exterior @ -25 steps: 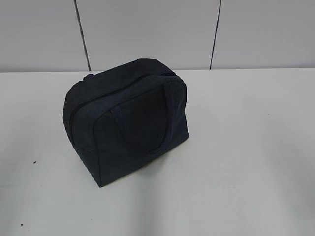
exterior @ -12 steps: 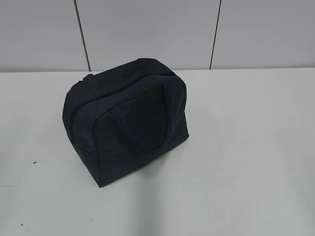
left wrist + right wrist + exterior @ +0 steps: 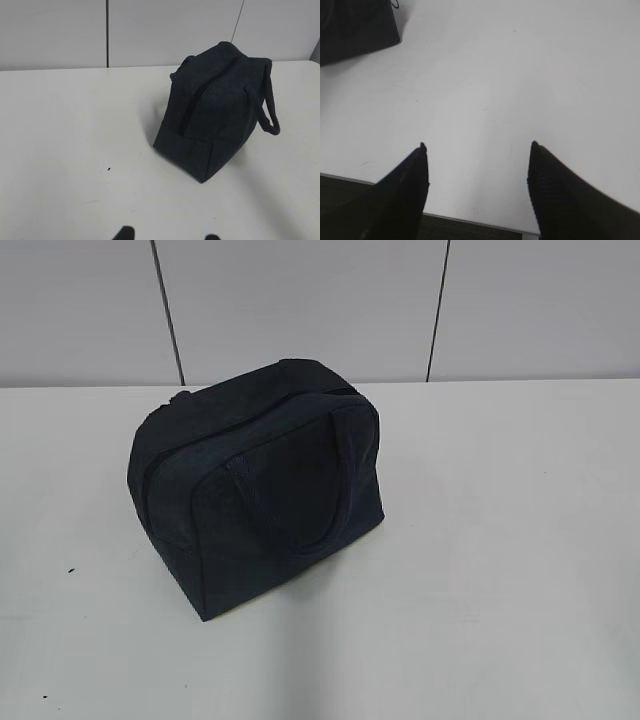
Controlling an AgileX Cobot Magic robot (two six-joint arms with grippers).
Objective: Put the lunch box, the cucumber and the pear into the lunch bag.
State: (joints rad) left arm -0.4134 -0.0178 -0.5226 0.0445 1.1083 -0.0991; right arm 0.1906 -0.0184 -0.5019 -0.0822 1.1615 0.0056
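Both grippers, left point(image 3: 167, 235) and right point(image 3: 477, 150), hung spread and empty over the table point(image 3: 500, 540), apart from the zipped lunch bag point(image 3: 255, 485).

The lunch bag point(image 3: 255, 485) looks like matt dark woven cloth (faintly textured); the table point(image 3: 500, 540) is smooth, matt white

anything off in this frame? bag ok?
Lunch bag stands upright on the table, zipper apparently shut, no visible damage. Odd part: no lunch box, cucumber or pear in any view. Both pincers, left and right, are open and empty.
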